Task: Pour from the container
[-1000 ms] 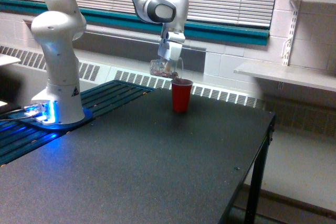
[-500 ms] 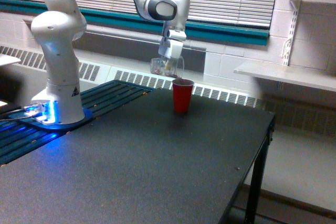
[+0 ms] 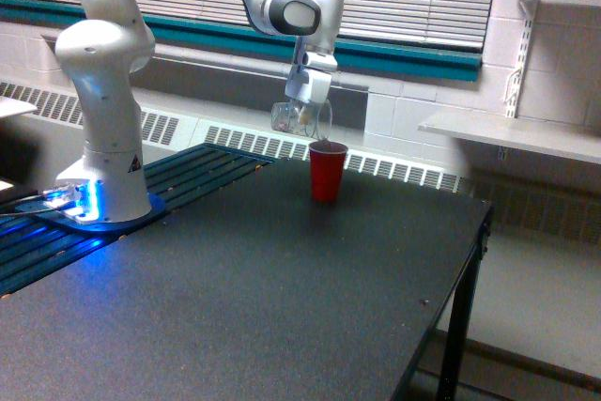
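Robot gripper (image 3: 302,112), white and clenched around a small clear plastic cup (image 3: 291,118), holds it tipped on its side just above and to the exterior view's left of an opaque red plastic party cup (image 3: 327,172) standing on the dark table (image 3: 282,307). Over the last second the clear cup has risen slightly from the red rim, suggesting the pour is ending. Its remaining contents are too blurred to tell; the red cup's inside is hidden.
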Motion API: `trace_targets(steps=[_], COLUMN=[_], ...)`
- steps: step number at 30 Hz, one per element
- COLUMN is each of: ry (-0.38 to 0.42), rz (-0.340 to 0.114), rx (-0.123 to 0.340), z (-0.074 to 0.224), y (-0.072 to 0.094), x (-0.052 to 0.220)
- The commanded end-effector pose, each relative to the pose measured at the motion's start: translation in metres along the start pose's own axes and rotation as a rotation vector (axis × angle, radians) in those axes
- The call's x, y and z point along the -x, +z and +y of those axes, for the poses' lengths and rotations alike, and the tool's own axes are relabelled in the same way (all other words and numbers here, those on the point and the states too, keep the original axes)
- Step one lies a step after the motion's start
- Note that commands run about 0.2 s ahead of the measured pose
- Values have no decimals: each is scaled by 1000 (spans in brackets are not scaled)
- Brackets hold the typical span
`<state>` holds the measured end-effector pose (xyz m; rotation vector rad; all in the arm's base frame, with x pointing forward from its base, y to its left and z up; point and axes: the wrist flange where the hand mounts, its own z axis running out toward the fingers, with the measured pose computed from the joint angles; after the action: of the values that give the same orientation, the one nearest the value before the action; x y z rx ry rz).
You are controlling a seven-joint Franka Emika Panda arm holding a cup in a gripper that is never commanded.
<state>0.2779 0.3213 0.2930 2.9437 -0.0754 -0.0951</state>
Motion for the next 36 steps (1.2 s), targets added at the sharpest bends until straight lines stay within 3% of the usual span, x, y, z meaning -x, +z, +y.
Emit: trace_targets(steps=[1,8,20,36], ry=[-7,4,22,-32], rz=[-28,-43,-18,-67], rx=[-6,-13,-20,-14], z=[0,-1,5,-17], y=[7,15,4,12], x=[-1,-1,-19,-16])
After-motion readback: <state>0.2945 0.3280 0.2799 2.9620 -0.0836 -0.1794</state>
